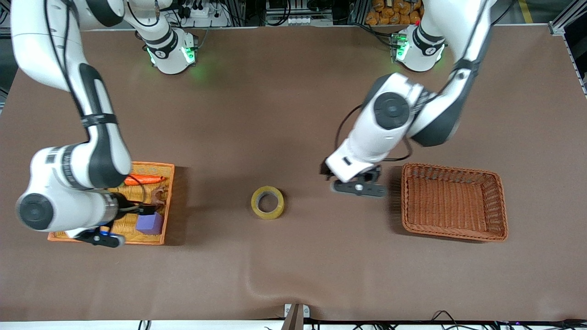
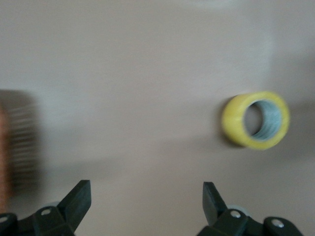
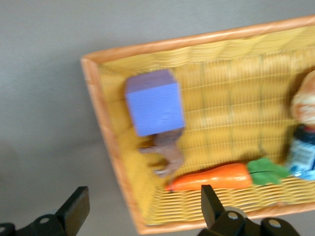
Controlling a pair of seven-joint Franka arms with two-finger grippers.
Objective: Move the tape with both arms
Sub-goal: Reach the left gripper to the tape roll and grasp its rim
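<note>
Both claws spread: left claw (image 1: 355, 184) beside the tape (image 1: 267, 202), right claw (image 1: 107, 236) over a yellow basket (image 1: 168, 201) (contents half-hidden).

left gripper (image 1: 358, 187) hangs high at the table's middle, fingers (image 2: 78, 196) spread wide (nothing between them); right gripper (image 1: 102, 239) at eight o'clock, likewise open.

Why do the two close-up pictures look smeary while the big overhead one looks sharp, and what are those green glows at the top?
Front view: mostly crisp; tape casts little shadow, brown basket a darker one; green glows come from lights on both arm bases. Left wrist view: soft, tape and basket edge smeared, likely motion blur; left gripper fingers open. Right wrist view: softly blurred purple block and carrot; right gripper open.
</note>
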